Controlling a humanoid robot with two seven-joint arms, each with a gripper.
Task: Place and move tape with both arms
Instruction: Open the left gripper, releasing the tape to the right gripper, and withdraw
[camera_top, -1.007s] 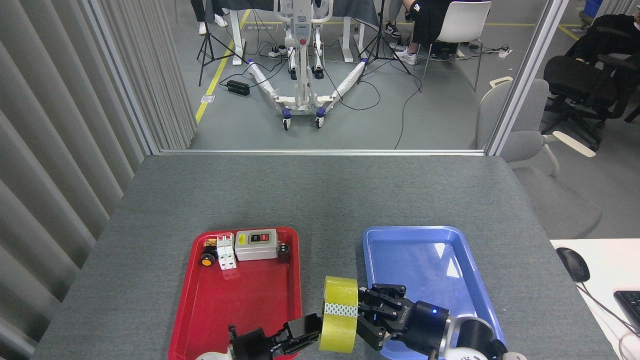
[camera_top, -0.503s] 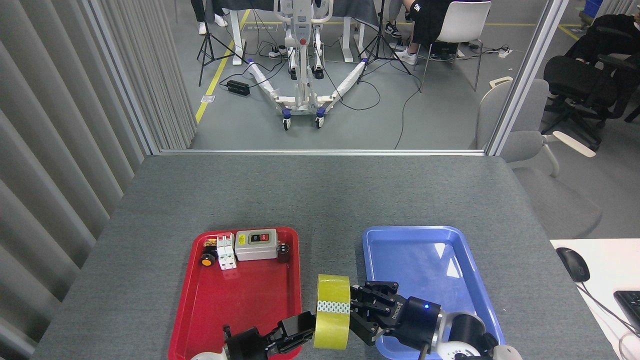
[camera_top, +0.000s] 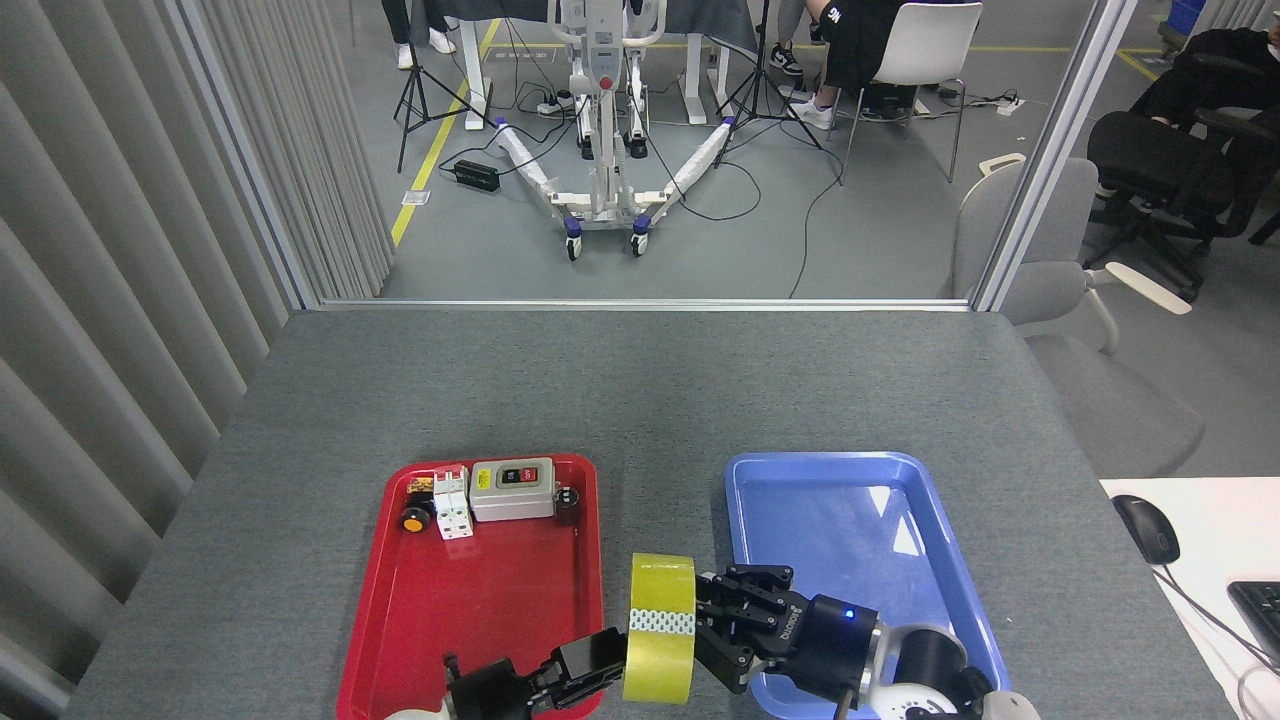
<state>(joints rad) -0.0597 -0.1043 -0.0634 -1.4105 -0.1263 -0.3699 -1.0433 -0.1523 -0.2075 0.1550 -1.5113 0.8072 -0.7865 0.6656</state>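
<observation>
The tape (camera_top: 660, 628), a yellow roll with a white printed band, stands on edge in the air above the gap between the two trays, near the table's front edge. My left gripper (camera_top: 600, 660) comes up from the bottom and presses against the roll's lower left face, shut on it. From the right, my right gripper (camera_top: 722, 625), black with a blue light, has its fingers (camera_top: 745, 580) closed against the roll's right side. The tape's far face and the contact points are hidden.
A red tray (camera_top: 400, 620) at the left holds a grey switch box (camera_top: 512, 489), a white breaker (camera_top: 451, 503) and small parts at its far end. At the right lies a blue tray (camera_top: 860, 520). A mouse (camera_top: 1146, 528) sits on a white desk to the right of the table.
The tape and both grippers have shifted together a little to the left and downward, toward the front edge. The hold on the roll looks unchanged.
</observation>
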